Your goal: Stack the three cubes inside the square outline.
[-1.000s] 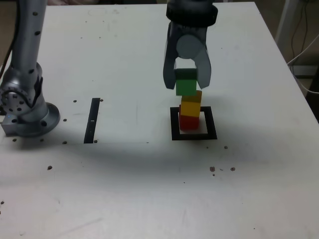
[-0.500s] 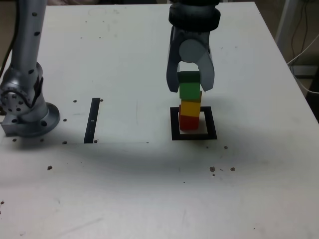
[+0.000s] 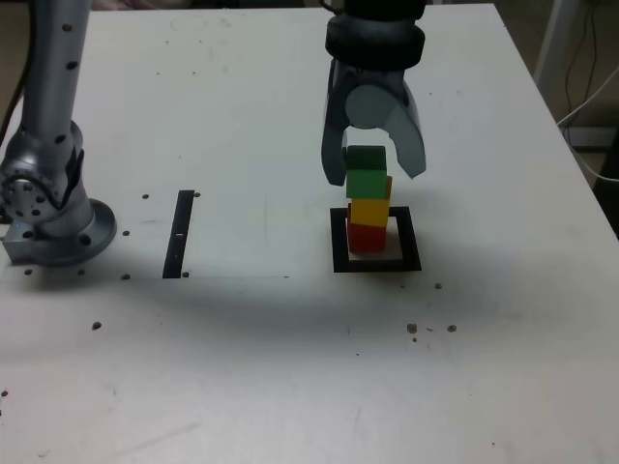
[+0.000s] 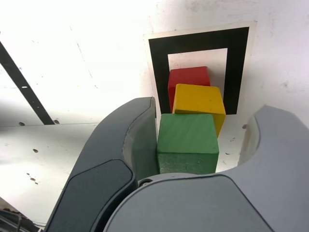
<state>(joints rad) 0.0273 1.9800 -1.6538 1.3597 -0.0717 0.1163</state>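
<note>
The three cubes stand as one stack inside the square outline (image 3: 377, 264): red cube (image 3: 366, 238) at the bottom, yellow cube (image 3: 368, 210) on it, green cube (image 3: 366, 175) on top. The stack leans slightly, each cube a little offset. My gripper (image 3: 373, 172) hangs over the stack, open, its jaws on either side of the green cube. In the wrist view one finger (image 4: 130, 145) lies against the green cube (image 4: 187, 140), while the other finger (image 4: 275, 150) stands clear of it. The yellow cube (image 4: 199, 100), red cube (image 4: 188, 77) and outline (image 4: 159, 63) show beyond.
A narrow black strip (image 3: 179, 234) lies on the white table at the exterior view's left, near the arm's metal base (image 3: 48, 217). Small dark specks dot the tabletop. The table's edge and cables (image 3: 590, 87) are at the exterior view's right.
The green cube came down onto the yellow cube. The jaws then spread apart from it, and the cube stays on the stack.
</note>
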